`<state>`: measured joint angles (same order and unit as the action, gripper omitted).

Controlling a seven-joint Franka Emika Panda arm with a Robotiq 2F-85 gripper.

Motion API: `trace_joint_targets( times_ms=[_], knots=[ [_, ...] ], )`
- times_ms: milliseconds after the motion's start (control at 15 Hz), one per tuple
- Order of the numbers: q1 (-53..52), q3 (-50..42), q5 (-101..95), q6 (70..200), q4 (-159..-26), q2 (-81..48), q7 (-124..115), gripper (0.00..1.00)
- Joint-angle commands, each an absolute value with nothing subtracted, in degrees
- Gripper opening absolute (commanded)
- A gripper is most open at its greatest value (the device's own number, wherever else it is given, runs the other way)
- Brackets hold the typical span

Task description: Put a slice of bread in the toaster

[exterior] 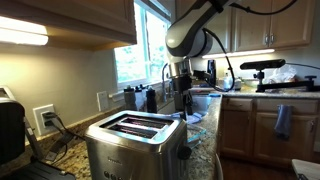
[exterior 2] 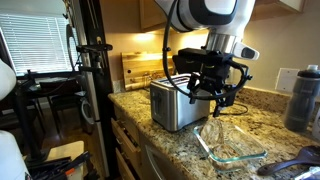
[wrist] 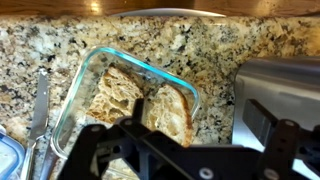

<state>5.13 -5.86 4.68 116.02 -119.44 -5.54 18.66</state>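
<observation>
The stainless-steel toaster (exterior: 135, 140) stands on the granite counter, its two dark slots empty; it also shows in an exterior view (exterior 2: 172, 105) and at the right of the wrist view (wrist: 278, 85). Slices of bread (wrist: 125, 92) lie in a clear glass dish (wrist: 75, 95) beside the toaster; the dish shows in an exterior view (exterior 2: 232, 148). One slice (wrist: 170, 108) lies below the jaws. My gripper (wrist: 178, 138) is open, hovering over the dish's toaster-side end with its fingers wide on either side of that slice. It shows in both exterior views (exterior: 183, 100) (exterior 2: 215, 92).
A knife (wrist: 40, 100) lies on the counter beside the dish. A dark water bottle (exterior 2: 305, 95) stands past the dish. A wooden board (exterior 2: 140, 65) leans behind the toaster. A black appliance (exterior: 10, 130) and small bottles (exterior: 150, 98) stand by the wall.
</observation>
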Motion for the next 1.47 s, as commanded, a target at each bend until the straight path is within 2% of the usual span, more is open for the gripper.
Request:
trace_joint_targets(
  times_ms=[0,1400],
  knots=[
    [5.44,-4.62,7.36,114.64,-117.41,-6.77,19.81,1.0],
    [4.14,-1.87,5.38,121.99,-116.72,-13.22,13.79,1.0]
  ],
)
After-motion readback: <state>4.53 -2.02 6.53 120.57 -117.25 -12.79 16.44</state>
